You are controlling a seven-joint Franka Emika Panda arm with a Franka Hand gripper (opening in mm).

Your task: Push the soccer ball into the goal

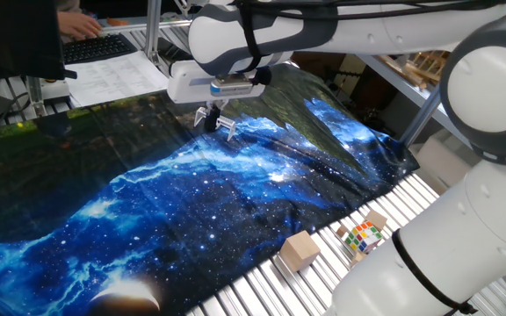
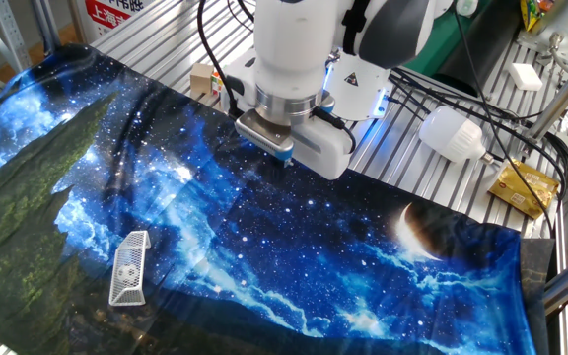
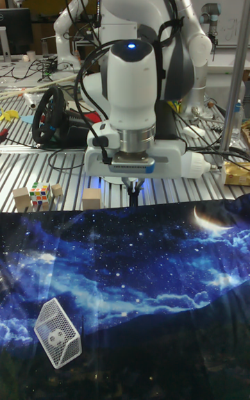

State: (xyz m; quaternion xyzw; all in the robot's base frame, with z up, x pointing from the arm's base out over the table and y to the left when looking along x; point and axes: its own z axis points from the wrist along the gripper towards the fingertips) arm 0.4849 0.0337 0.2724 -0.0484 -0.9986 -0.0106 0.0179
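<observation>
The goal (image 3: 59, 334) is a small silvery mesh frame lying on the starry blue cloth (image 3: 153, 268) at the front left of the tall view. The soccer ball (image 3: 57, 337), tiny and white with black spots, sits inside its mesh. In the other fixed view the goal (image 2: 129, 266) lies low on the left, and the ball cannot be made out there. My gripper (image 3: 134, 200) hangs over the cloth's edge nearest the robot base, well away from the goal. Its dark fingers are together with nothing between them. The gripper (image 2: 286, 158) is mostly hidden under the white hand.
A puzzle cube (image 3: 40, 194) and wooden blocks (image 3: 91, 198) stand on the slatted table (image 3: 42, 171) beside the cloth edge. Another wooden block (image 1: 299, 248) and the cube (image 1: 361, 235) sit near the robot base. A white bulb (image 2: 452, 133) and cables lie to the right.
</observation>
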